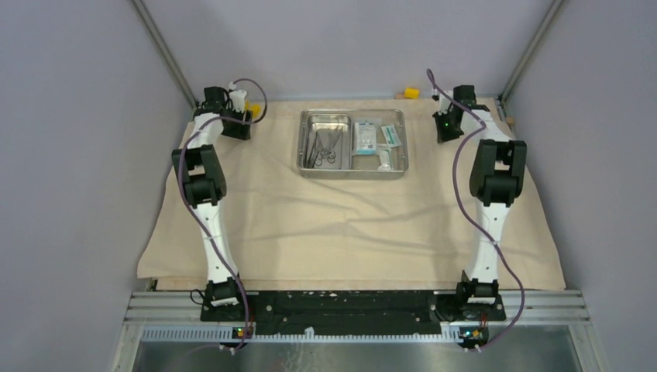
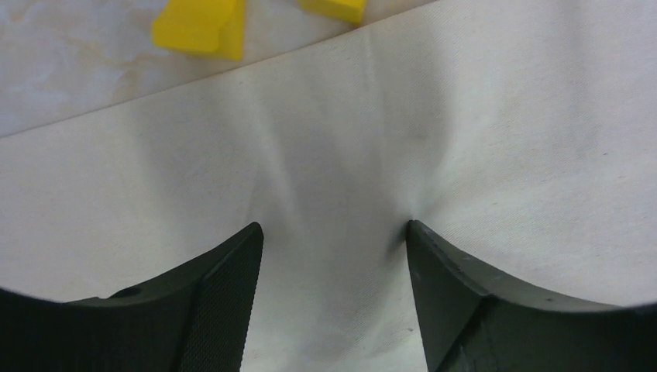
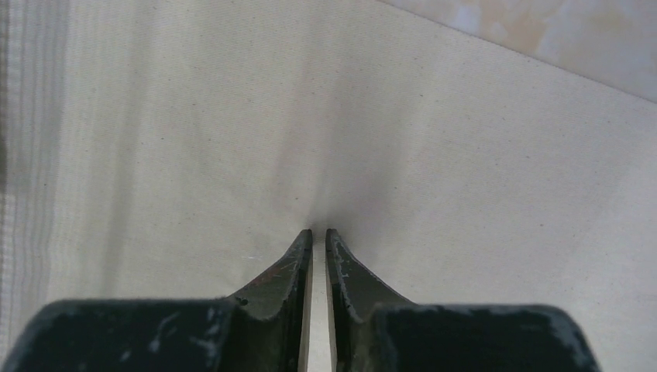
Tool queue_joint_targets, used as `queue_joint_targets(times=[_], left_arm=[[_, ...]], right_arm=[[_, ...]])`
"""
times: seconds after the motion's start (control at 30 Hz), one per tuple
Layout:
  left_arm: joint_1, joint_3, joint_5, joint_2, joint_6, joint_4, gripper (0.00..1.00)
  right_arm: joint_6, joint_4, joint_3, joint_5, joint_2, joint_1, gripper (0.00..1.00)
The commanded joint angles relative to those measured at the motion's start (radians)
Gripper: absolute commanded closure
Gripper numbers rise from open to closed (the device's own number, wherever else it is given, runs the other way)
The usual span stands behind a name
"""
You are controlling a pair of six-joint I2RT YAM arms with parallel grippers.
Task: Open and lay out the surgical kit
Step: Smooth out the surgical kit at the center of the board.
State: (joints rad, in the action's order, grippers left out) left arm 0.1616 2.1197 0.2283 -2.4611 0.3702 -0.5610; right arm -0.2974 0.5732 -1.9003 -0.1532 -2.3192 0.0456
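The beige cloth wrap (image 1: 341,225) lies spread flat over the table. On its far middle stands the steel tray (image 1: 352,173), holding metal scissors and forceps (image 1: 324,147) on the left and white-and-teal packets (image 1: 366,137) on the right. My left gripper (image 1: 236,116) is at the cloth's far left corner. In the left wrist view it (image 2: 333,226) is open, tips resting on the cloth (image 2: 465,116), nothing between them. My right gripper (image 1: 445,128) is at the far right corner. In the right wrist view it (image 3: 319,230) is all but closed, a thin strip of cloth (image 3: 194,139) between the jaws.
A yellow block (image 1: 411,93) sits on bare table behind the cloth's far right edge. Two yellow blocks (image 2: 200,27) (image 2: 335,8) lie just past the far left corner. Grey walls enclose the table on three sides. The arm bases stand on a rail (image 1: 349,306) at the near edge.
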Motion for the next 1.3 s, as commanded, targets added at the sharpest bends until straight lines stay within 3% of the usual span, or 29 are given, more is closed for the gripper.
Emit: queue_joint_targets(times=[0.0,0.07,0.1,0.23,0.43,0.6,0.73,1.03,1.1,1.27], left_arm=[[0.036,-0.076,-0.124,0.05,0.044,-0.047,0.19],[0.036,-0.096,-0.13,0.096,0.05,-0.035,0.03],[0.036,-0.111,-0.135,0.122,0.054,-0.027,0.01],[0.037,-0.212,-0.141,0.242,0.069,0.013,0.01],[0.058,-0.441,-0.147,0.448,0.086,0.097,0.01],[0.111,-0.644,-0.094,0.611,0.111,0.106,0.01],[0.162,-0.804,0.062,0.756,0.185,0.058,0.01],[0.187,-1.256,0.296,1.217,0.687,-0.122,0.01],[0.186,-1.329,0.297,1.301,0.738,-0.128,0.01],[0.185,-1.404,0.314,1.405,0.74,-0.082,0.01]], right_arm=[[-0.019,0.06,-0.035,0.028,0.04,0.021,0.84],[-0.025,0.059,-0.026,0.026,0.084,0.023,0.76],[-0.029,0.06,-0.021,0.029,0.108,0.024,0.73],[-0.06,0.055,0.026,0.048,0.206,0.033,0.53],[-0.123,-0.001,0.239,0.025,0.414,0.036,0.39],[-0.212,-0.007,0.461,-0.034,0.61,0.036,0.36],[-0.341,0.038,0.658,-0.146,0.8,0.036,0.35],[-0.712,0.362,0.985,-0.392,1.21,0.017,0.38],[-0.755,0.406,1.038,-0.402,1.264,-0.031,0.4],[-0.668,0.334,1.126,-0.33,1.317,-0.367,0.45]])
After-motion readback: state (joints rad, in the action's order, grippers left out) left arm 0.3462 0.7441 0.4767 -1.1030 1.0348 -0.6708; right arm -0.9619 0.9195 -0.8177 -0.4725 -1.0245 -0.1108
